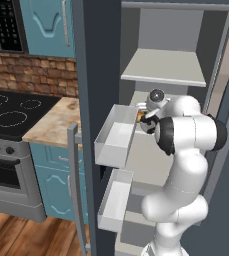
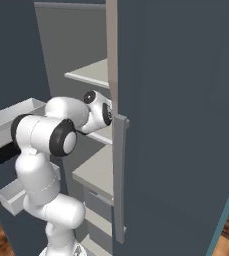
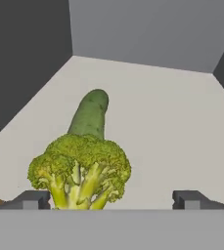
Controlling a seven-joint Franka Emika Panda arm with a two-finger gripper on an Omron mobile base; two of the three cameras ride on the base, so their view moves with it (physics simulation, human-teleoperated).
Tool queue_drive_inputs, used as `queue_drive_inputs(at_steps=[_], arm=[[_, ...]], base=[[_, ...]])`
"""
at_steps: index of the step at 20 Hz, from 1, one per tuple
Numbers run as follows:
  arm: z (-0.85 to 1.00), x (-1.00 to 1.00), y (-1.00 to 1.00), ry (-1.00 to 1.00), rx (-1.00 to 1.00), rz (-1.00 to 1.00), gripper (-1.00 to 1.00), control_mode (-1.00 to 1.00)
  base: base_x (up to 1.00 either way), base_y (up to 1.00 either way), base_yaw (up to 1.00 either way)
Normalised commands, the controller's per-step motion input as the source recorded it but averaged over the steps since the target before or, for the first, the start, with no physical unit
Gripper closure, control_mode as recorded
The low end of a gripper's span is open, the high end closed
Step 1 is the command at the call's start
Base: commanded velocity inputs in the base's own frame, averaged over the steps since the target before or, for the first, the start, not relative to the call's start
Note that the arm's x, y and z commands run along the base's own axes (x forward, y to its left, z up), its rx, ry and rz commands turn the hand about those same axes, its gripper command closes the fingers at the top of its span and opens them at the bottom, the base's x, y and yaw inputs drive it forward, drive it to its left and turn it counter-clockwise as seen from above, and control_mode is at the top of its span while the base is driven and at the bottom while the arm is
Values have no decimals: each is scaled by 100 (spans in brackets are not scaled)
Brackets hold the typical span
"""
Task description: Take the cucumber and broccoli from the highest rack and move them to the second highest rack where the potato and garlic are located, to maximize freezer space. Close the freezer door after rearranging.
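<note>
Item: gripper (image 3: 111, 199), fingers (image 3: 31, 199) spread wide and holding nothing, the two dark tips standing well apart at the foot of the hand view. Item: broccoli (image 3: 80, 171), lying on a pale shelf (image 3: 172, 127) just ahead of the left tip, stalks turned toward the camera, crown away; it sat left of the midline between the tips rather than squarely between them. Item: cucumber (image 3: 90, 115), directly behind the broccoli and apparently touching it, its length running toward the grey back wall (image 3: 147, 29). Item: arm (image 1: 186, 150), reaching into the open freezer from the base, its wrist pushed in over a shelf below the upper shelf (image 1: 163, 67); the hand faced the second highest rack. Item: door (image 1: 93, 125) with its bins (image 1: 117, 137), swung open at the left to give the arm room. Potato and garlic: not identified; a brown sliver at the lower left edge of the hand view was too small to name. Assessment: release stage, the wide spread suited to the bulky crown; the hand would next back out.
</note>
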Motion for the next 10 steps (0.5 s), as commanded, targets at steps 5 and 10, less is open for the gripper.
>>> queue_drive_inputs(at_steps=[5, 10], arm=[[-37, 9, -28, 13, 0, 5, -100, -100], [-42, 10, -7, 6, -5, 3, -100, -100]], base=[[0, 0, 0], [0, 0, 0]])
